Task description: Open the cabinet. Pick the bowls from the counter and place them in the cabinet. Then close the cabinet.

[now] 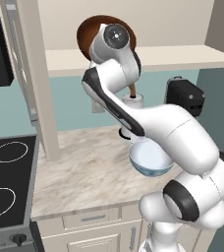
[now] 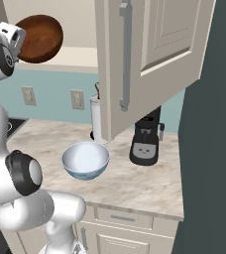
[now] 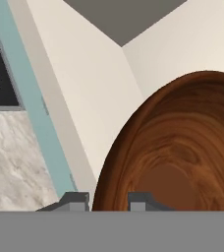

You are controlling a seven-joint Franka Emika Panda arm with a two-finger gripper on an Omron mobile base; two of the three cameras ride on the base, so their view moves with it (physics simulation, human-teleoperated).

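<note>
Two bowls in play, and one of them is up in the air right now: the brown wooden bowl [image 2: 39,38] is held tipped on edge up at the open cabinet [image 2: 149,59], its hollow showing in the right base view, just above the front edge of the pale inner shelf [image 1: 182,56]. The fingers [image 3: 110,199] are nearly closed, pinched on the bowl's rim, one tip each side of the wall in the hand view. The white and blue bowl [image 1: 150,160] sits on the worktop [image 1: 84,167] toward its front edge, waiting its turn, with a black coffee machine [image 2: 145,136] and a white jar [image 2: 96,119] behind it near the back wall. The step in hand looks like setting the brown bowl inside, and doing it well means carrying it deeper over the shelf, rolling the wrist so the bowl comes level, base down, and lowering until it rests before letting go. Released on edge, it could roll out. Room should be left beside it for the second bowl, and the swung-out door [image 2: 174,34] wants a wide berth on the way back.
</note>
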